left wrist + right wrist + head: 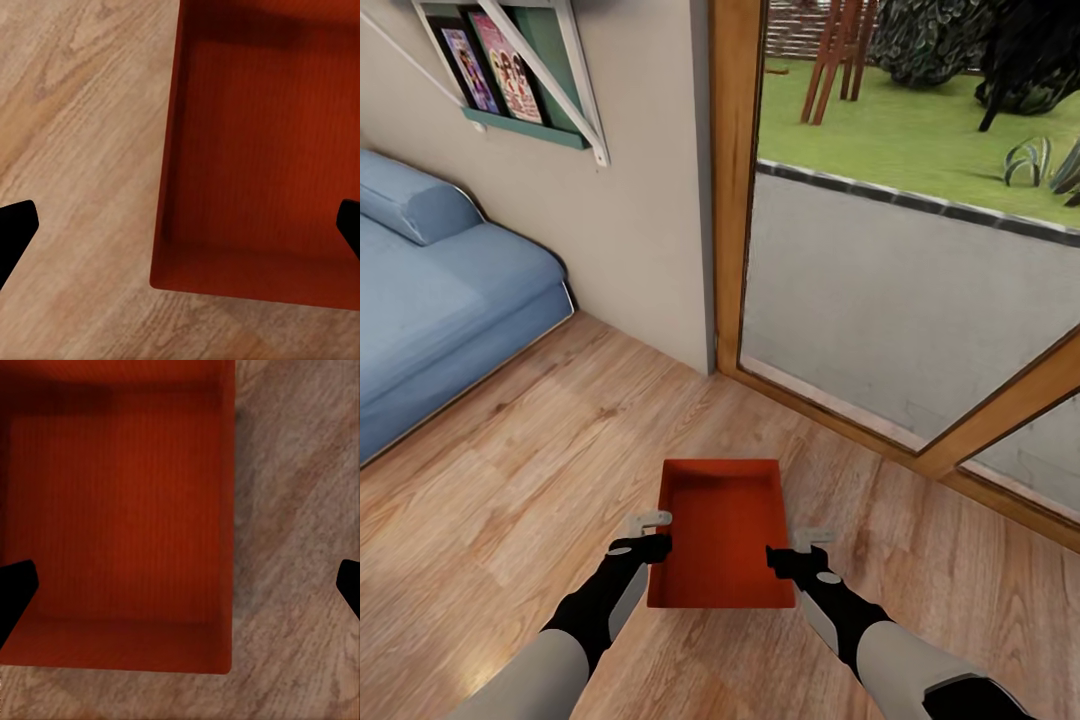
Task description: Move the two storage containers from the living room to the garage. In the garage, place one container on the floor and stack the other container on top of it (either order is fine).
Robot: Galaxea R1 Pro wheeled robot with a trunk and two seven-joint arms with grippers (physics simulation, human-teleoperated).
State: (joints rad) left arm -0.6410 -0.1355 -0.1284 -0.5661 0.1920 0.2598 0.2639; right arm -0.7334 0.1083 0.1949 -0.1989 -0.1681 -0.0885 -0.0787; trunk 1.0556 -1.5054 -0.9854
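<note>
Indoors | wood-plank floor (510,480) | orange bin (722,540) | blue sofa (440,300)

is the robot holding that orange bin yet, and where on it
Not yet, it seems. Both the left gripper and right gripper are open, each straddling one long side wall of the bin, which looks still on the wood floor.

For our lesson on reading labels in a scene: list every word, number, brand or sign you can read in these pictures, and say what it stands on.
No text can be read.
Two book covers on the wall shelf: colourful pictures, any lettering too small and blurred to read.
Container: plain orange-red, no marks.
Left gripper and right gripper: no labels visible.
</note>
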